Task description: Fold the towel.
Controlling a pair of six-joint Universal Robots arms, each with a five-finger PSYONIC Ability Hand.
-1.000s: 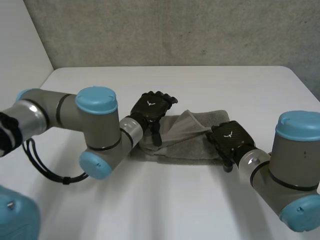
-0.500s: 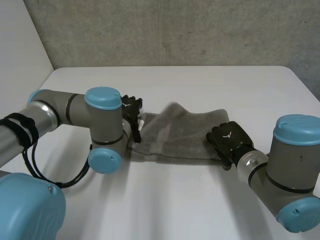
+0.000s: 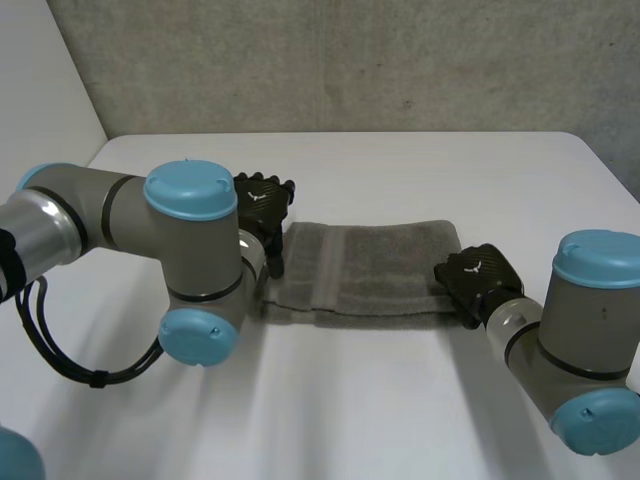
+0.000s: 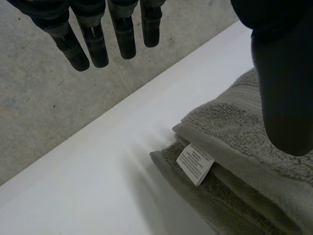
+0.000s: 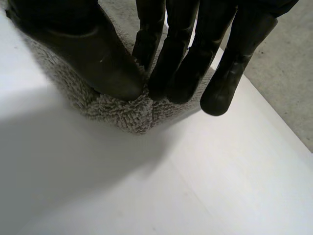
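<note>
Desk [image 3: 400, 165]: white, carrying your towel mid-desk.
Towel [image 3: 370, 265]: grey, folded flat, running left to right.
Left hand [image 3: 262, 200]: at its left end, fingers straight, empty.
Right hand [image 3: 478, 276]: you're pinching a right-end corner.

- Towel [image 3: 370, 265]: mid grey terry pile, crossed by a flat-woven band in the same grey, edged with slightly darker lines.
- Label [image 4: 194, 164]: white, with fine dark print too small to read.
- Table [image 3: 400, 400]: plain white.
- Wall [image 3: 350, 60]: mottled grey concrete with darker flecks.
- Left hand [image 3: 262, 200]: black, with a small white emblem on its back.
- Right hand [image 3: 478, 275]: black with a faint weave pattern and the same white emblem.
- Arms [image 3: 110, 215]: grey.
- Caps [image 3: 190, 190]: light blue.
</note>
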